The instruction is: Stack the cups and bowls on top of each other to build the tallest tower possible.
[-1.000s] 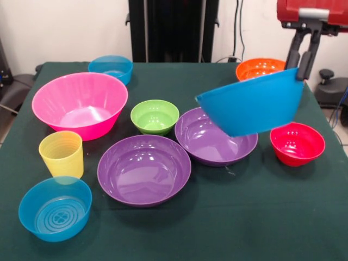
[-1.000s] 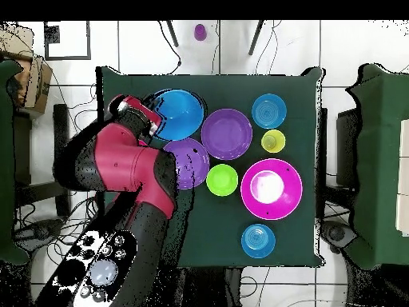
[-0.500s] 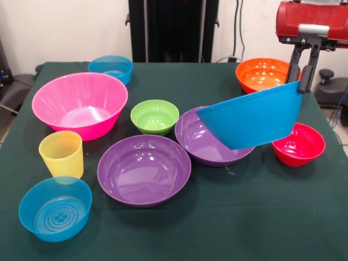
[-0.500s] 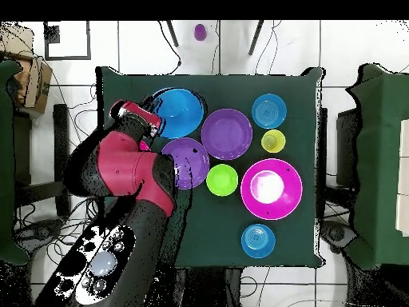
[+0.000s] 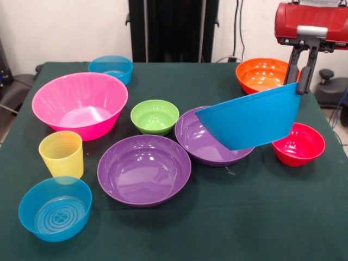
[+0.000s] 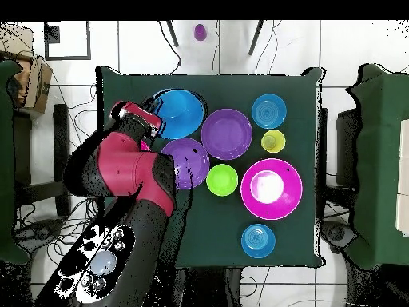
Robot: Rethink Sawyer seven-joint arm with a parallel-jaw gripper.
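Arm: I reach down from above, wrist tilted well off vertical.
Claw (image 5: 302, 68): pinching the blue bowl (image 5: 251, 118) by its rim.
Blue bowl: off the desk (image 5: 217, 228), tilted, between the purple bowl (image 5: 204, 142) and red bowl (image 5: 299, 145).

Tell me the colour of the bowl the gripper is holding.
Solid blue: the bowl hangs tilted from the gripper, clearest in the front view.

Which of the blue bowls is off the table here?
The opaque blue bowl, held tilted by its rim in the gripper. The two translucent blue bowls sit on the cloth.
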